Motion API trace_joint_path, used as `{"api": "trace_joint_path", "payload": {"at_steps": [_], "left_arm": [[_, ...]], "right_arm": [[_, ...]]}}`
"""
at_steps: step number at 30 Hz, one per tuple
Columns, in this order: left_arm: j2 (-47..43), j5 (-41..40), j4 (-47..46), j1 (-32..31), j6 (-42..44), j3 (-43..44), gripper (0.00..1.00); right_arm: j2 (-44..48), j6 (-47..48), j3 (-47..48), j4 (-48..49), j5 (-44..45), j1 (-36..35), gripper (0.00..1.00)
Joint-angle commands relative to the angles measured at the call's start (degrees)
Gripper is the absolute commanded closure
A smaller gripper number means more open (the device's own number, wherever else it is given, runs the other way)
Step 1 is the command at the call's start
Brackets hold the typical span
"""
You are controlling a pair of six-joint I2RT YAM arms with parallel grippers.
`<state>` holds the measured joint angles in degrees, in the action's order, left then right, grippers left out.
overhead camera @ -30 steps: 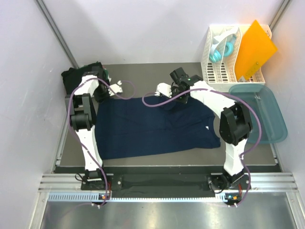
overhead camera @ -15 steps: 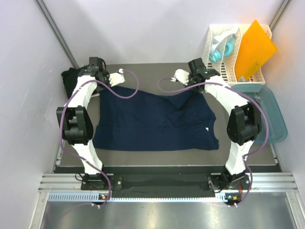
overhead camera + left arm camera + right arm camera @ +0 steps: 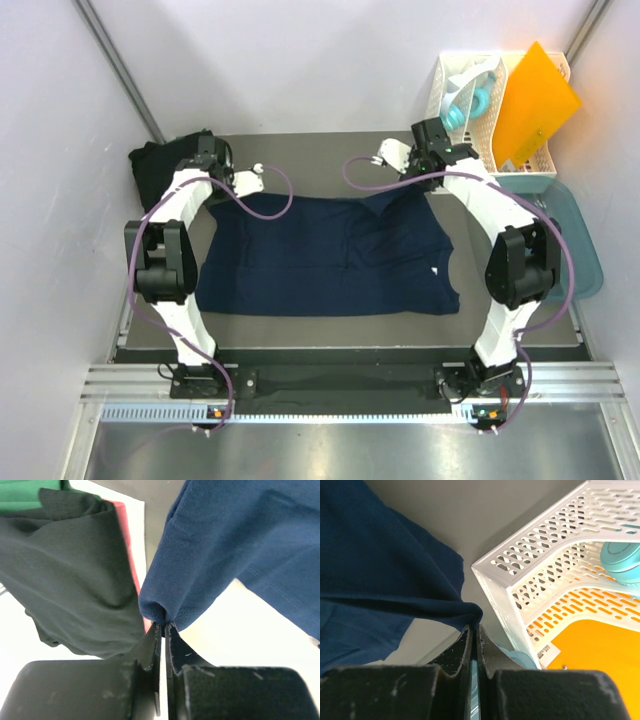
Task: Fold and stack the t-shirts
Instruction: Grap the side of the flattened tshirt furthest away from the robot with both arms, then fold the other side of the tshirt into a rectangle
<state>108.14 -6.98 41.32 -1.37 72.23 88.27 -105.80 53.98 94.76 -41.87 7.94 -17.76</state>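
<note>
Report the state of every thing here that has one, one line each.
navy t-shirt: spread out, far edge held up at both ends
left tool: shut on the navy t-shirt's far left end
right tool: shut on its far right end
dark t-shirts: folded, loosely stacked
orange board: standing tilted in the white rack
teal tub: lying open-topped

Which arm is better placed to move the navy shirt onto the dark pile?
Left, probably. The left gripper, shut on the navy shirt, sits beside the dark pile; the right gripper holds the shirt's other corner beside the white rack.
</note>
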Motion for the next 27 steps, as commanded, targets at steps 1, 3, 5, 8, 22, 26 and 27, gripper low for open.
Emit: {"api": "trace_joint_path", "payload": {"at_steps": [1,3,5,8,22,26,27], "left_arm": [[-2.5,-3.1,-3.4,0.0,0.3,-0.1,1.0],[-2.8,-3.2,-3.7,0.0,0.3,-0.2,1.0],[-2.8,-3.2,-4.1,0.0,0.2,-0.4,1.0],[-2.8,-4.2,-4.1,0.0,0.6,-0.6,1.0],[-2.8,-8.7,-5.7,0.0,4.0,-2.6,1.0],[-2.5,-9.7,-8.3,0.0,4.0,-3.1,1.0],[-2.6,-9.5,-8.3,0.0,3.9,-3.5,1.0]], "right_arm": [[6.4,1.7,-1.2,-2.9,-2.5,0.9,1.0],[8.1,2.6,-2.7,-2.9,-1.3,1.1,1.0],[9.0,3.2,-3.6,-3.1,-1.0,1.8,1.0],[10.4,3.3,-3.9,-5.3,-1.8,3.0,1.0],[15.0,5.8,-10.2,-7.9,-2.4,3.2,1.0],[14.6,4.7,-8.5,-10.5,-4.6,3.1,1.0],[14.7,4.7,-8.4,-11.6,-5.5,2.9,1.0]]}}
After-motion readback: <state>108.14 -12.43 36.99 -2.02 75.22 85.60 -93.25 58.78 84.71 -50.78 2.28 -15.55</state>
